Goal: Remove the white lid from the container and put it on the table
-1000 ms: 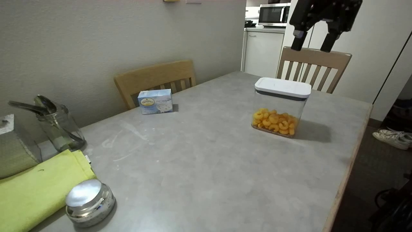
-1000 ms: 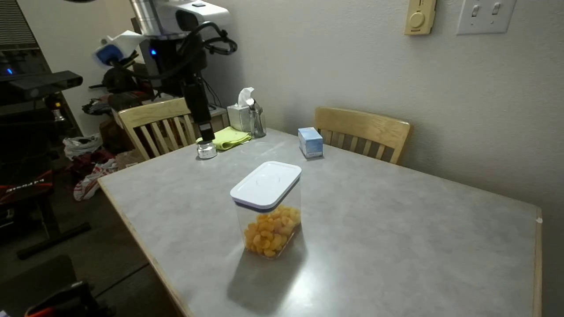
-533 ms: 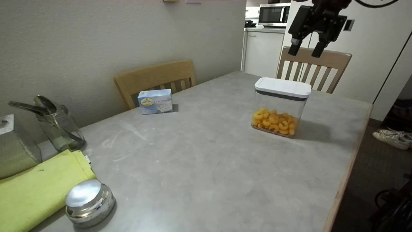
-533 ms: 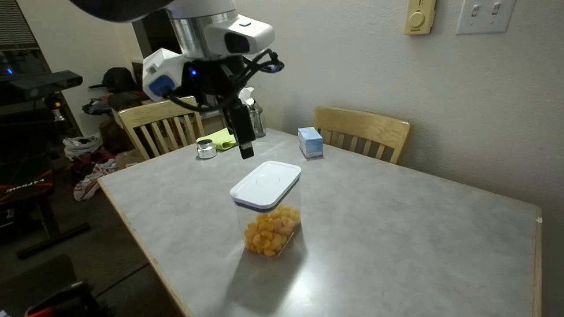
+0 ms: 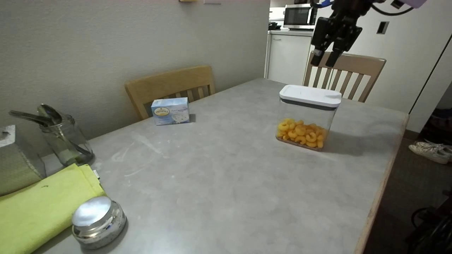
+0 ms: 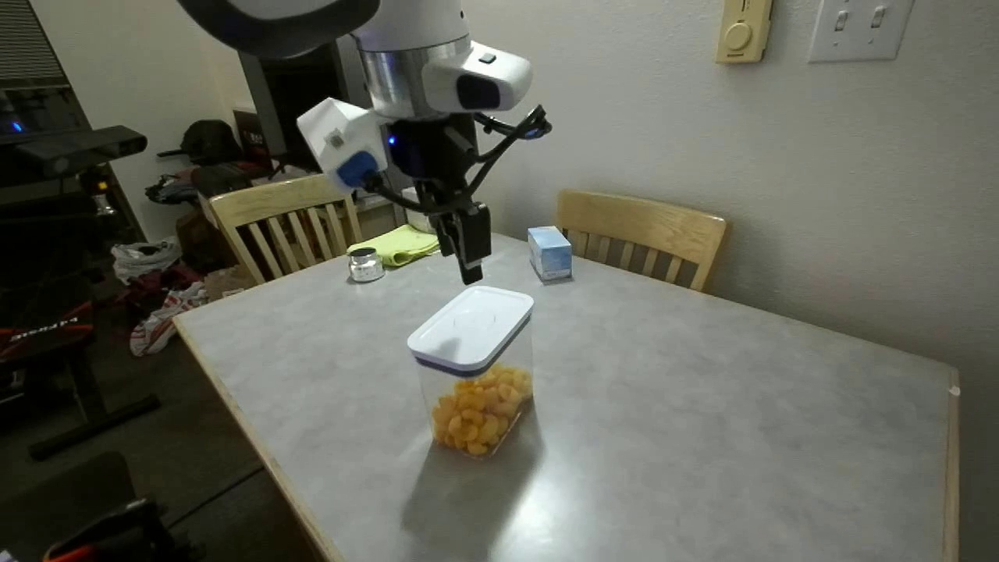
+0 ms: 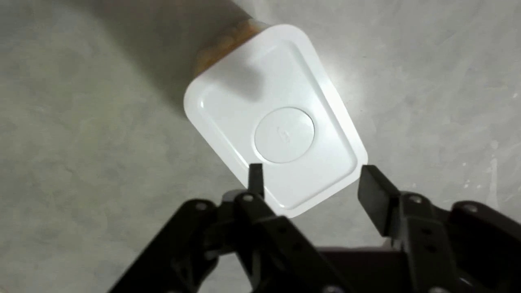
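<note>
Nothing of the removal looked done: the white lid (image 7: pixel 285 134) sat in place on the container (image 5: pixel 305 113), which, in an exterior view, stood towards the far edge of the table (image 5: pixel 212 169), well in from its wood-trimmed right edge. The gripper (image 7: pixel 311 175) hung higher than the lid, apart from it, its fingers widely parted, nothing between them. Gripping, lifting off and laying down the lid all seemed left.

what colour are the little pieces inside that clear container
Orange-yellow; the pieces in the container show best in an exterior view.
</note>
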Robot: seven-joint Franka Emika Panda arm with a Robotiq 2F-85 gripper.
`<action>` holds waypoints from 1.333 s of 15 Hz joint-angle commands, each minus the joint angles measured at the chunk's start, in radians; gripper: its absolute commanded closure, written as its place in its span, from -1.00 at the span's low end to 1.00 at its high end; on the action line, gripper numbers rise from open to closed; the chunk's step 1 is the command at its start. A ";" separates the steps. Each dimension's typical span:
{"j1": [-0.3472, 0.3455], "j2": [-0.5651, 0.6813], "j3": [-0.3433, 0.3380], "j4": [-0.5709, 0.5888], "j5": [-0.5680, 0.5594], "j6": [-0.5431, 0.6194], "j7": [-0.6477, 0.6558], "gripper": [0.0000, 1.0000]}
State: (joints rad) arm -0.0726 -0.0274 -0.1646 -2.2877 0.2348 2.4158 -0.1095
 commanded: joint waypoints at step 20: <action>-0.035 0.134 0.045 0.072 -0.012 -0.022 -0.160 1.00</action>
State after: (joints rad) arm -0.0825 0.1322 -0.1379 -2.1856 0.2313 2.4094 -0.2732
